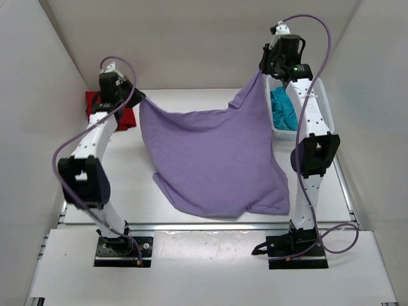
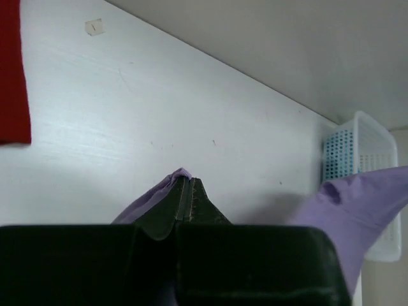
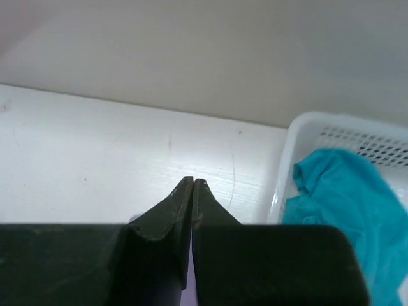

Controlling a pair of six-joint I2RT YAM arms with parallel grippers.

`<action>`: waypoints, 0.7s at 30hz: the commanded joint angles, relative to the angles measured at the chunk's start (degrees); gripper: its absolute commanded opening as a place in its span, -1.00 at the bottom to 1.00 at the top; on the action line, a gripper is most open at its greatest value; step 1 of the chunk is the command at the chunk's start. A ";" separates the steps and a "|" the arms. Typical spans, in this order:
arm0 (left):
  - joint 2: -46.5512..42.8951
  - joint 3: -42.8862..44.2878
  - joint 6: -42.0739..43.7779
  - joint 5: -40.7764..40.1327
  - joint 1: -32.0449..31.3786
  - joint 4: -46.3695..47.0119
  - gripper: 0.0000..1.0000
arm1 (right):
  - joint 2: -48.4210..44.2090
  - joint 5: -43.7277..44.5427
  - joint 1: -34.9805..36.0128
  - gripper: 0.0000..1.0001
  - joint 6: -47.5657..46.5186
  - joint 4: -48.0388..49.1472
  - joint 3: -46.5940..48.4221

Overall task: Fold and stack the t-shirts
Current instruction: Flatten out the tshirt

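Item 1, lavender shirt (image 1: 217,159): we record it at the middle of the table (image 1: 134,175), taking the top view as the dial. Two far corners are lifted, one toward 10 o'clock and one toward 1 o'clock. The cloth sags between them, and its lower part lies spread on the table out to 5 o'clock.

Item 2, left gripper (image 2: 190,180): fingers pressed together, and we see a fold of lavender cloth pinched at the tips.

Item 3, right gripper (image 3: 193,181): fingers pressed together. We see only a sliver of lavender beneath them in its wrist view; in the top view the shirt's corner rises straight to it.

Item 4, red shirt (image 1: 94,103): flat on the table at 10 o'clock, partly hidden behind the left arm, apart from the lavender one.

Item 5, teal shirt (image 3: 338,191): bunched inside the basket (image 1: 323,95).

Item 6, basket: white mesh, at 2 o'clock against the right side, just beside the right arm.
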 commanded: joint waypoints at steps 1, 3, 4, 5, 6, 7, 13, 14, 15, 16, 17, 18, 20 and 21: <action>3.85 13.33 1.33 -1.71 -2.40 0.50 -1.00 | -3.52 -5.87 -2.56 -1.00 5.62 5.37 8.35; 7.97 24.02 0.98 -1.28 -2.32 -2.39 -1.00 | -5.71 -5.17 -3.61 -1.00 7.90 10.02 9.75; 8.86 30.26 0.71 -1.36 -1.53 -4.50 -1.00 | -7.46 -4.64 -3.96 -1.00 8.78 12.13 10.45; 10.52 32.93 0.63 -0.75 -1.44 -5.47 -1.00 | -8.35 -4.55 -3.97 -1.00 8.88 13.54 10.20; 11.50 38.00 0.62 -0.83 -0.48 -6.79 -1.00 | -10.45 -4.98 -4.84 -1.00 10.09 16.43 9.59; 12.20 41.79 -0.16 -0.57 -0.12 -7.67 -1.00 | -12.64 -5.94 -5.63 -1.00 11.59 19.15 9.58; 7.65 39.47 -4.38 1.36 7.08 -3.03 -1.00 | -18.55 -12.27 -9.42 -1.00 16.96 22.79 7.04; 7.12 38.15 -4.12 1.19 7.70 -2.50 -1.00 | -19.07 -12.63 -9.50 -1.00 16.88 21.83 6.42; 6.16 36.92 -4.47 1.19 8.22 -2.32 -1.00 | -20.30 -12.55 -9.50 -1.00 16.44 21.47 5.11; 4.93 35.08 -4.39 1.89 8.66 -1.71 -1.00 | -21.35 -12.63 -9.68 -1.00 15.83 20.16 3.53; 4.39 32.80 -4.82 1.89 9.19 -0.66 -1.00 | -21.45 -12.72 -9.51 -1.00 15.30 18.76 2.65; 3.00 31.56 -4.56 1.63 9.37 -0.30 -1.00 | -22.58 -12.63 -9.33 -1.00 14.60 17.87 0.81; 0.97 25.60 -4.21 2.24 9.72 1.63 -1.00 | -24.78 -12.20 -8.89 -1.00 12.23 13.67 -3.84; -0.43 24.09 -4.38 1.98 10.07 2.51 -1.00 | -24.88 -12.02 -8.89 -0.98 11.61 13.38 -5.26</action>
